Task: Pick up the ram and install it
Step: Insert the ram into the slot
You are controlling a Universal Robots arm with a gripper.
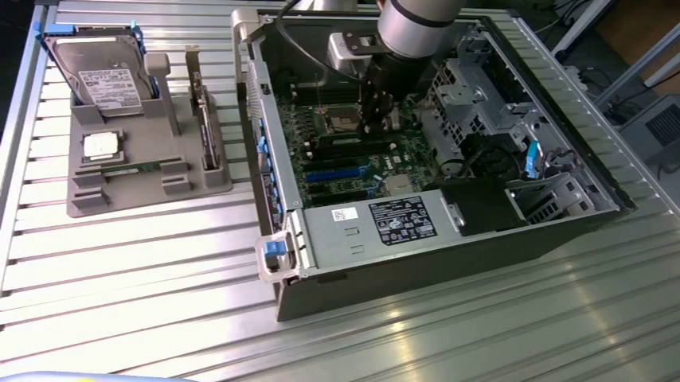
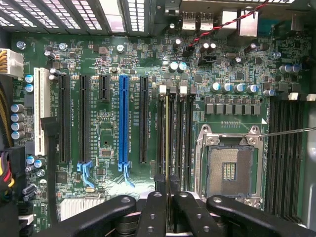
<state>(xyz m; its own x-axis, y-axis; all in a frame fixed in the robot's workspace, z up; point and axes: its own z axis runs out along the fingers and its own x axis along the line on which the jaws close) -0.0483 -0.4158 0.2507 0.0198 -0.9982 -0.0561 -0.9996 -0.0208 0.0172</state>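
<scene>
An open computer case [image 1: 425, 239] lies on a ribbed metal table [image 1: 138, 255], its green motherboard [image 2: 108, 123] showing a blue slot [image 2: 123, 121], black slots beside it and an empty processor socket [image 2: 229, 168]. A power supply [image 1: 383, 223] with a label sits at the case's near end. On the exterior view's left, a grey holder [image 1: 138, 171] carries a hard drive [image 1: 101, 76], a processor chip [image 1: 101, 146] and an upright card [image 1: 205, 119].

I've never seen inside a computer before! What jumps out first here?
The open computer case on the slatted metal table, with the gripper reaching down over its green motherboard. There, a bright blue slot and an empty processor socket stand out. A grey holder at the exterior view's left carries a hard drive.
</scene>
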